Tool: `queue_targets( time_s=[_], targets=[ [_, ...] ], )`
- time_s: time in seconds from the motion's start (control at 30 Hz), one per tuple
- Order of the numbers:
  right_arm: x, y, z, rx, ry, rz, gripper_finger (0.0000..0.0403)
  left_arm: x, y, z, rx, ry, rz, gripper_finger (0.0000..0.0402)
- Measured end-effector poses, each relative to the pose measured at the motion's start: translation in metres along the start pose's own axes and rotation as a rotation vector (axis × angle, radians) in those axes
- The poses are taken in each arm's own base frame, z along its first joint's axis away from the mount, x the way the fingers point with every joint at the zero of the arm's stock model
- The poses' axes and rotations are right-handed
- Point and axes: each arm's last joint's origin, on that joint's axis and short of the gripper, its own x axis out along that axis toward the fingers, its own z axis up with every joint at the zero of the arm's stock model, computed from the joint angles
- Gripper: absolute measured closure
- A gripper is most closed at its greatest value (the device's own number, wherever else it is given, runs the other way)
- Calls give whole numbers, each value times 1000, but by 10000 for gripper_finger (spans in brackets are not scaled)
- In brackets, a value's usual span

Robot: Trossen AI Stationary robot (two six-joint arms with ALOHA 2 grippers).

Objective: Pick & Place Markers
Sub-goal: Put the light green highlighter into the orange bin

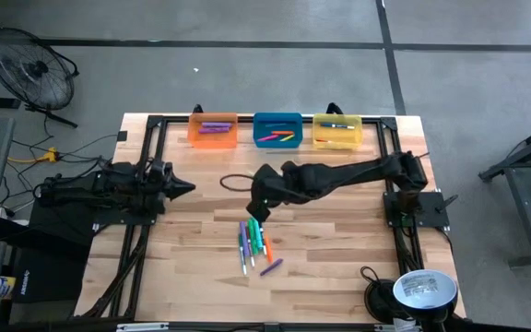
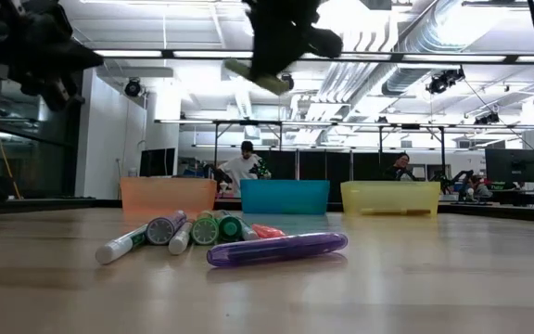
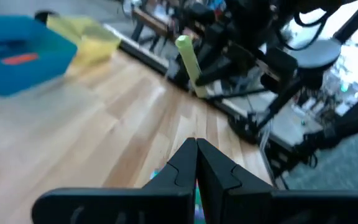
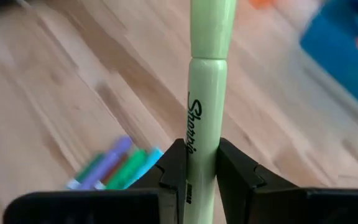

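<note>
Markers (image 1: 254,244) lie heaped below the blue bin (image 1: 277,130); right gripper (image 1: 258,210) hangs above them, pinching a pale green marker (image 4: 205,81); left gripper (image 3: 196,163) waits closed, empty.

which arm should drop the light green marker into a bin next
Right. The right gripper is shut on the light green Sharpie marker, raised above the table near the blue plastic bin. The left gripper is shut, empty, at the table's left.
</note>
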Motion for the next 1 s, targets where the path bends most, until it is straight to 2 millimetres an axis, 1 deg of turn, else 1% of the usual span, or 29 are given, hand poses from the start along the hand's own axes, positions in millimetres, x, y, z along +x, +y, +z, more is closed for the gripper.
queue_targets(
  time_s=[0.1, 0.17, 0.3, 0.4, 0.53, 0.67, 0.87, 1.0],
  targets=[
    [-2, 1, 14, -28, -78, 79, 348, 0, -2, 5, 8, -60, 1, 394],
    [-1, 2, 22, -48, -118, 141, 348, 1, -3, 7, 6, -86, 7, 376],
    [-1, 1, 37, -77, -188, 248, 348, 4, -5, 11, -2, -122, -5, 313],
    [0, -2, 47, -95, -228, 293, 348, 7, -7, 14, -23, -145, 0, 265],
    [1, -5, 59, -97, -282, 370, 348, 13, -9, 18, -33, -187, 2, 222],
    [1, -9, 66, -113, -320, 400, 348, 21, -13, 23, -39, -224, -7, 206],
    [2, -14, 73, -117, -336, 440, 348, 33, -15, 27, -43, -268, 11, 204],
    [3, -17, 76, -116, -336, 445, 348, 41, -17, 29, -7, -286, 14, 204]
  ],
)
